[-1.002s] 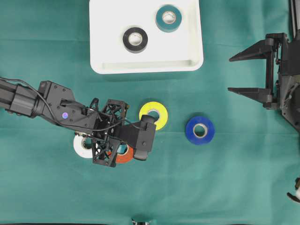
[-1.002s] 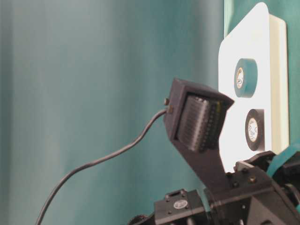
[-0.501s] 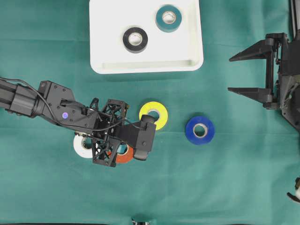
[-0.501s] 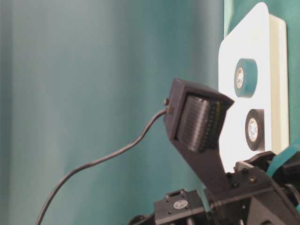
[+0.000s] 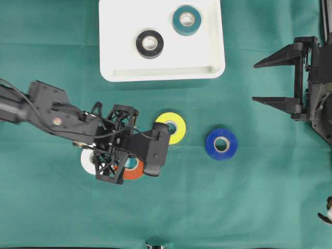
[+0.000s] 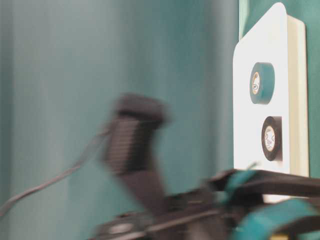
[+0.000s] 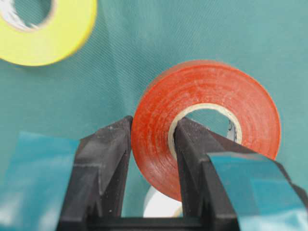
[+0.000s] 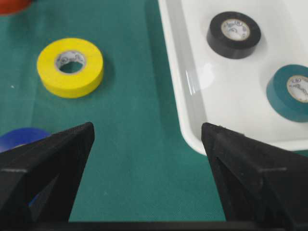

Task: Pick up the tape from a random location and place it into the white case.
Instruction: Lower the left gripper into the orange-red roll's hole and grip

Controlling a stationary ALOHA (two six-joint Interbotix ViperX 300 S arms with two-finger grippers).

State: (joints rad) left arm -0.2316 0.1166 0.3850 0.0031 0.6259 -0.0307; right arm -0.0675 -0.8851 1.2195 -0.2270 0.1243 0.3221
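Note:
My left gripper (image 7: 153, 126) is shut on the wall of an orange-red tape roll (image 7: 207, 101), one finger outside it and one inside its hole. The roll hangs tilted over the green cloth. From overhead this gripper (image 5: 128, 165) and the orange tape (image 5: 136, 173) sit left of centre, mostly under the wrist. The white case (image 5: 124, 57) lies at the back and holds a black roll (image 5: 149, 43) and a teal roll (image 5: 187, 19). My right gripper (image 5: 256, 82) stands open and empty at the right edge, near the case's corner (image 8: 192, 134).
A white roll (image 5: 89, 162) lies just left of the left gripper, partly under the arm. A yellow roll (image 5: 171, 126) and a blue roll (image 5: 221, 143) lie on the cloth between the two arms. The left arm's cable loops over its wrist.
The left arm has risen a little, carrying the orange roll; it is motion-blurred in the table-level view. The right arm has not moved.

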